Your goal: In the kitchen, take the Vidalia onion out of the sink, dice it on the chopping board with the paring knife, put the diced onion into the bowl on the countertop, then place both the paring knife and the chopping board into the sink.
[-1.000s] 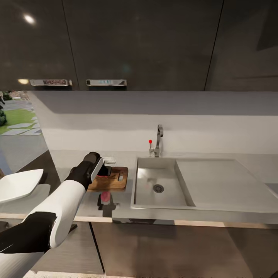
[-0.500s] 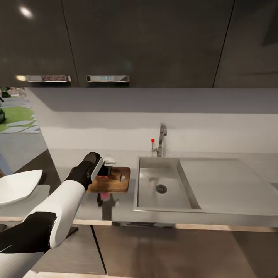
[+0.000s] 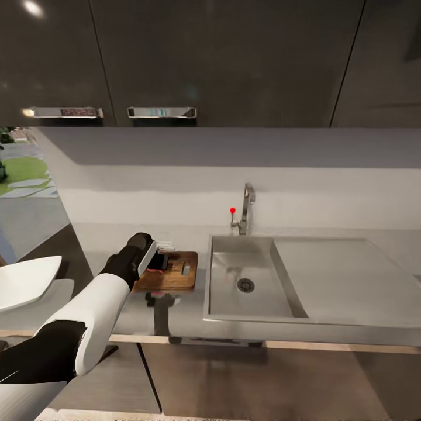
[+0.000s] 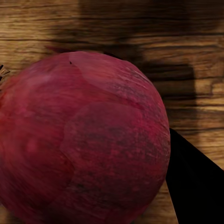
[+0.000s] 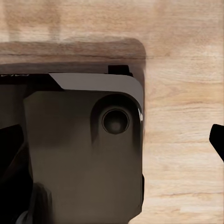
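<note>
The Vidalia onion (image 4: 84,140) looks dark red and sits close up between the fingers (image 4: 196,186) of my left gripper. In the head view my left gripper (image 3: 156,264) is low over the near left part of the brown chopping board (image 3: 175,279), shut on the onion (image 3: 156,270). The board's wood grain (image 4: 196,46) lies right beneath the onion. The grey sink (image 3: 234,292) lies just to the right of the board. A low white object (image 3: 166,245) behind the board is partly hidden by my wrist; I cannot tell whether it is the bowl. The paring knife is out of view.
The chrome tap (image 3: 248,207) stands behind the basin, and the drainboard (image 3: 339,275) stretches to the right. The grey countertop (image 3: 187,318) runs under dark wall cabinets (image 3: 222,58). My right gripper (image 5: 114,144) hangs open beside the robot's dark base, one fingertip (image 5: 217,140) over the pale wood floor.
The head camera has shifted slightly, so the sink sits further right. The onion's pink now shows under my left gripper at the board. Its pink reflection on the counter has shrunk.
</note>
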